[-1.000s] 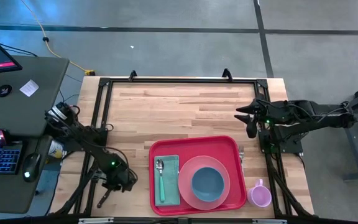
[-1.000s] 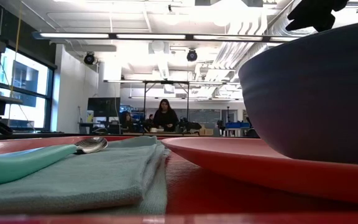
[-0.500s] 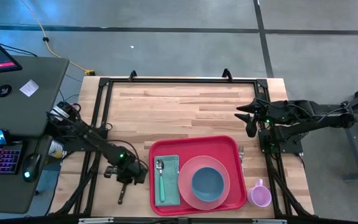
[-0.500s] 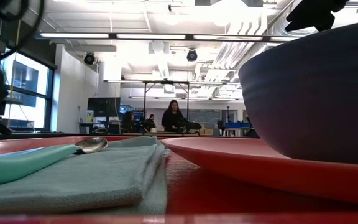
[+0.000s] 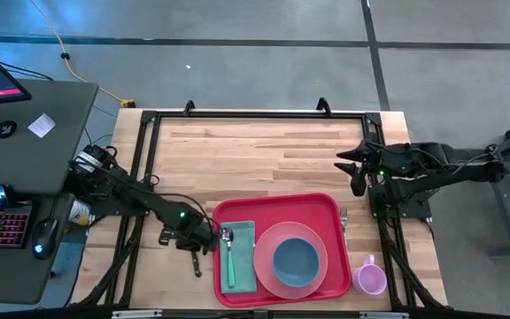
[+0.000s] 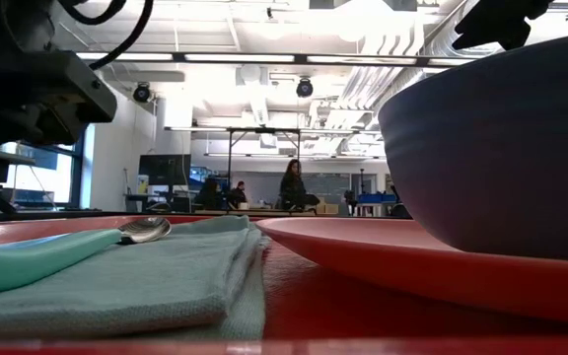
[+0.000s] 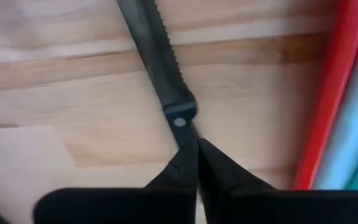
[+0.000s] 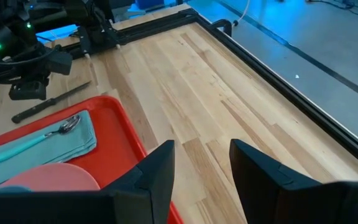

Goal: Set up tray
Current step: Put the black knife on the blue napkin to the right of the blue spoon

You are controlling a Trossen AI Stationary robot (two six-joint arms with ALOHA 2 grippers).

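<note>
The red tray [image 5: 326, 208] lies at the table's near edge. It holds a teal napkin [image 5: 241, 266] with a teal-handled spoon [image 5: 227, 252] on it, and a pink plate [image 5: 268, 266] carrying a blue bowl [image 5: 296, 259]. My left gripper [image 5: 195, 246] hovers just left of the tray's left rim [image 7: 328, 93], shut on a black serrated knife [image 5: 196, 266]. My right gripper [image 5: 359, 168] waits open over the table's right side, touching nothing. My left gripper pinches the black knife between its two shut fingers [image 7: 179, 165], just behind the serrated blade [image 7: 157, 62], by a small rivet [image 7: 179, 121]. The fingers hide the rest of the knife. The knife [image 8: 51, 104] lies level, alongside the tray's left rim. Whether it rests on the wood or hangs just above it, I cannot tell.
A fork [image 5: 344, 217] lies on the wood right of the tray, and a purple cup [image 5: 370, 277] stands near the tray's right near corner. A black frame [image 5: 255, 115] borders the table. Bare wood stretches between the tray and the far rail. People show in the room behind.
My left arm has moved toward the table's right and slightly toward the far edge, carrying the knife from the left near area up to the tray's left rim. It closed further on the knife. The arm has entered the low view at the upper left.
</note>
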